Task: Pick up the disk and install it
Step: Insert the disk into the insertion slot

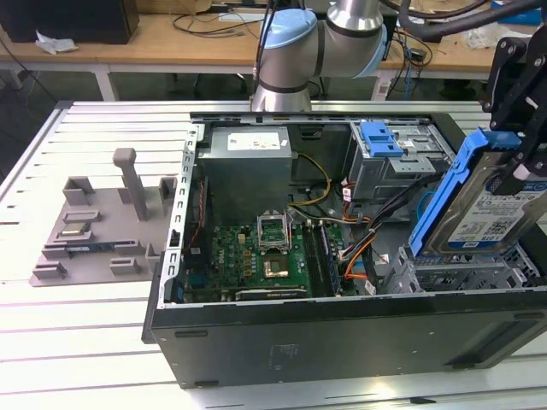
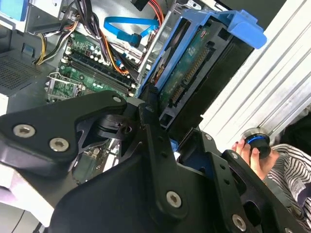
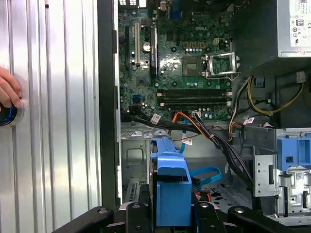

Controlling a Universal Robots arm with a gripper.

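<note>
At the exterior view's left, a grey fixture [image 1: 94, 231] sits on the slatted desk [image 1: 51, 342]. Next is the open case [image 1: 299, 350], lying on its side. Its power supply [image 1: 249, 166] is at the far side, the motherboard [image 1: 256, 256] is nearer, and a blue latch [image 1: 381, 139] sits further right. At the exterior view's right the tool [image 1: 520, 166] is clamped on the disk [image 1: 483, 209]. The disk hangs tilted, label showing, over the case's right end. Whether it touches the metal bay [image 1: 461, 275] below, I cannot tell. In the first wrist view, a hand [image 3: 7, 90] rests on a blue-ringed knob [image 3: 6, 115] on the desk.
</note>
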